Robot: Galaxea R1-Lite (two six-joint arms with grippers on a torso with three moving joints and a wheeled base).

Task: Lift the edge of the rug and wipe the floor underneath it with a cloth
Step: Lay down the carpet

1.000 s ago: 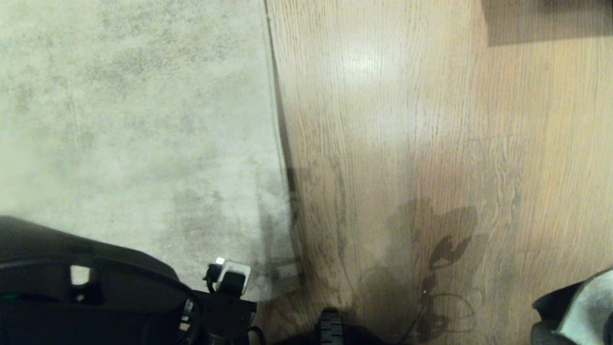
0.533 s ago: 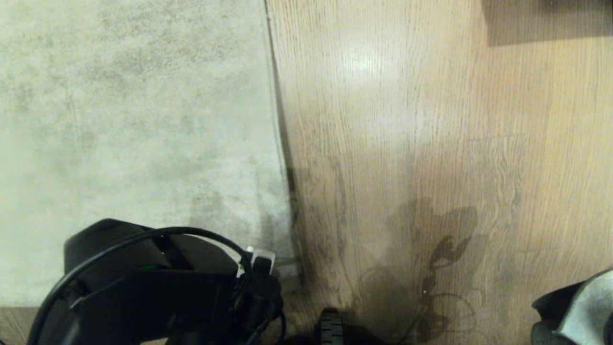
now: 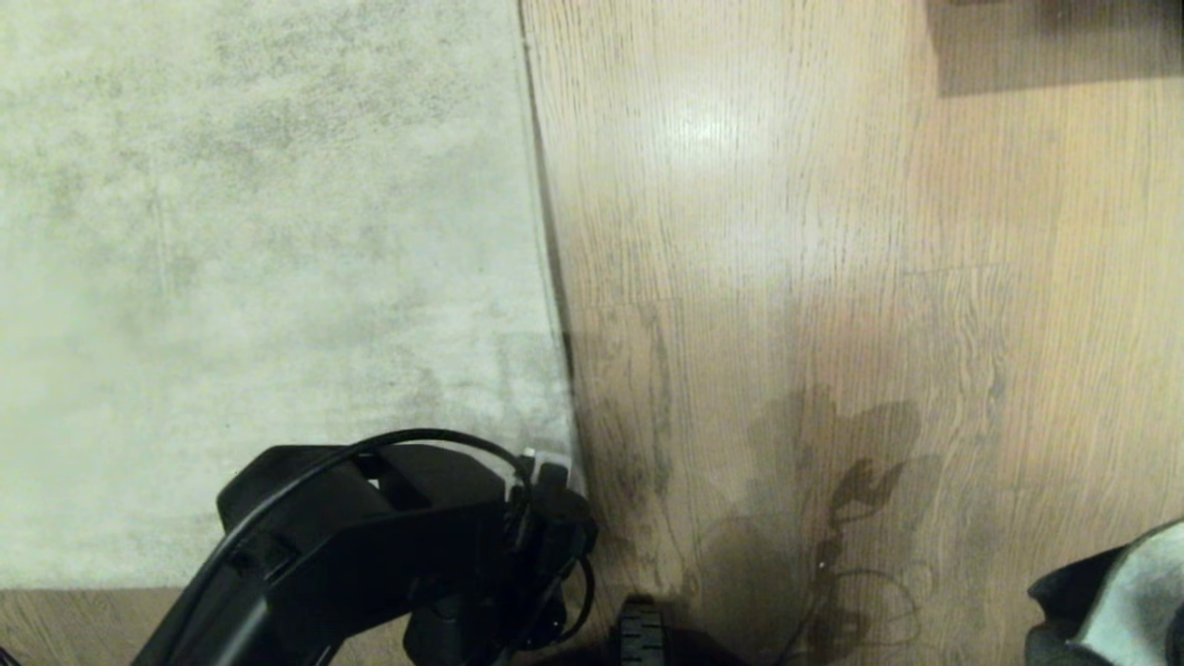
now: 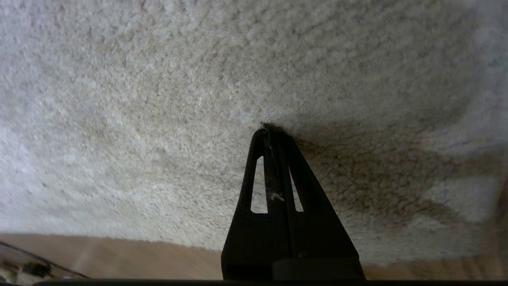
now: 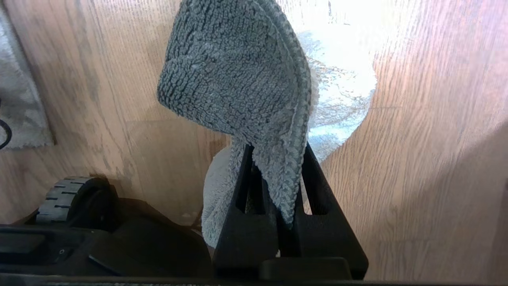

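The pale mottled rug [image 3: 259,231] fills the left half of the head view, lying flat. Its long rug edge [image 3: 548,240] runs toward me along the wood-grain floor [image 3: 832,231]. My left arm [image 3: 398,546] reaches over the rug's near right corner and hides it. In the left wrist view my left gripper [image 4: 270,131] is shut, tips against the rug pile [image 4: 158,99], with only lint between them. My right gripper [image 5: 278,147] is shut on the cloth [image 5: 238,71], dark grey outside, pale inside. That cloth [image 3: 1133,592] shows at the head view's lower right corner.
A dark shadowed block [image 3: 1054,42] sits at the far right on the floor. My base's ridged wheel [image 3: 638,634] shows at the bottom middle, also the wheel [image 5: 65,196] in the right wrist view. Arm shadows fall on the planks.
My left arm has swung from the lower left corner forward and to the right, over the rug's near right corner. The right arm and the cloth have not moved.
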